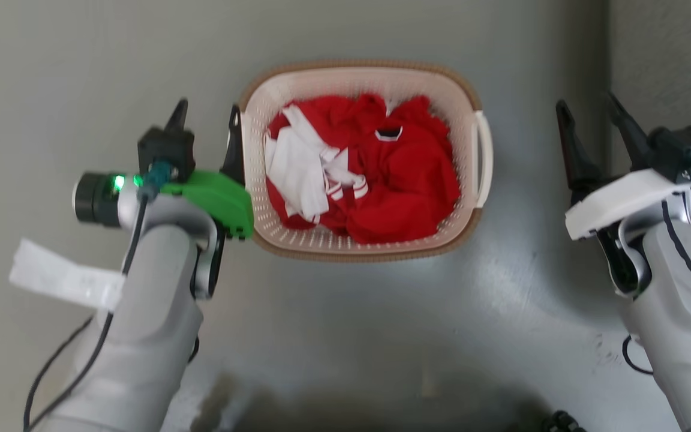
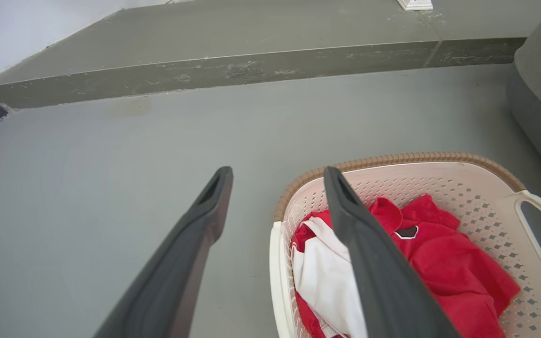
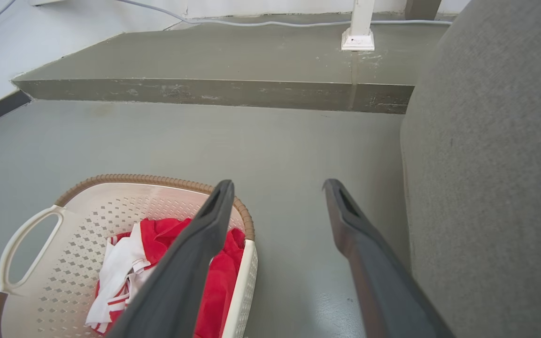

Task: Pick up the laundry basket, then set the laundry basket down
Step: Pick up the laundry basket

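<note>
Sitting on the grey floor (image 1: 345,336) at 12 o'clock in the head view, the one laundry basket (image 1: 354,81) runs its long axis 9 to 3 o'clock, with two white loop handles (image 1: 484,159) at those ends and red and white clothes (image 1: 405,174) inside. Two grippers flank it, both spread wide and empty: the left gripper (image 1: 207,109) at 9 o'clock, inner finger (image 1: 233,144) just beside that handle, the right gripper (image 1: 587,103) at 3 o'clock, well apart. The wrist views add one raised step (image 3: 214,89) beyond the basket, and the right wrist view a white post foot (image 3: 358,40) on it.

Grey arms (image 1: 141,336), green cover (image 1: 219,201), white cover (image 1: 621,201)
</note>
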`<state>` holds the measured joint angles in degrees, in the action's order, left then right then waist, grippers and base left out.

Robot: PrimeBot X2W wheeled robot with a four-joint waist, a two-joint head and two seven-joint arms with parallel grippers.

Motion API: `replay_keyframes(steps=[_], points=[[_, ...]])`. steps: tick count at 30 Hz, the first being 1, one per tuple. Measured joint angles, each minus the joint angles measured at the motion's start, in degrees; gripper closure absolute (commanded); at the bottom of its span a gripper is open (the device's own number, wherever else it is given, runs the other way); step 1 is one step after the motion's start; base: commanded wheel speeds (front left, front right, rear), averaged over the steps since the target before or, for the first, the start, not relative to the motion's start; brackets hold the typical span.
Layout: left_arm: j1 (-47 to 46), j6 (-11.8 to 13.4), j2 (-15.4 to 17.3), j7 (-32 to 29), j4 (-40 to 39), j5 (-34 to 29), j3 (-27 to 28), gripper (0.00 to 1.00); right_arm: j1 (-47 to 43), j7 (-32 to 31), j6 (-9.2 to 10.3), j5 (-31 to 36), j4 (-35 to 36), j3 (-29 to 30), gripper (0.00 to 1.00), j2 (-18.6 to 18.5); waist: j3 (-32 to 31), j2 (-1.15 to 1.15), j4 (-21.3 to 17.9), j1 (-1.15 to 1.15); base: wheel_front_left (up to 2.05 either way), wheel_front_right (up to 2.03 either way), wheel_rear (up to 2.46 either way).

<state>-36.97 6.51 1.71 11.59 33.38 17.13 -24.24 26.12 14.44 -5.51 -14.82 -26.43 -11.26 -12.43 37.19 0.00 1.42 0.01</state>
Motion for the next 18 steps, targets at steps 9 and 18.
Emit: replay_keyframes(steps=[9,18], points=[[-6.78,-0.79,-0.24,-2.05,5.01,3.97,-3.08,0.0,5.3,0.15,-0.53,1.38,-5.08,-2.9,0.0,0.89,6.69,0.0,0.89,0.0,0.0,0.0,0.0],[-10.59,-2.5,-0.34,-4.42,10.93,7.95,-5.48,0.0,9.22,0.15,-1.02,2.4,-10.88,-5.76,0.0,1.88,11.81,0.0,1.09,0.0,0.0,0.0,0.0]])
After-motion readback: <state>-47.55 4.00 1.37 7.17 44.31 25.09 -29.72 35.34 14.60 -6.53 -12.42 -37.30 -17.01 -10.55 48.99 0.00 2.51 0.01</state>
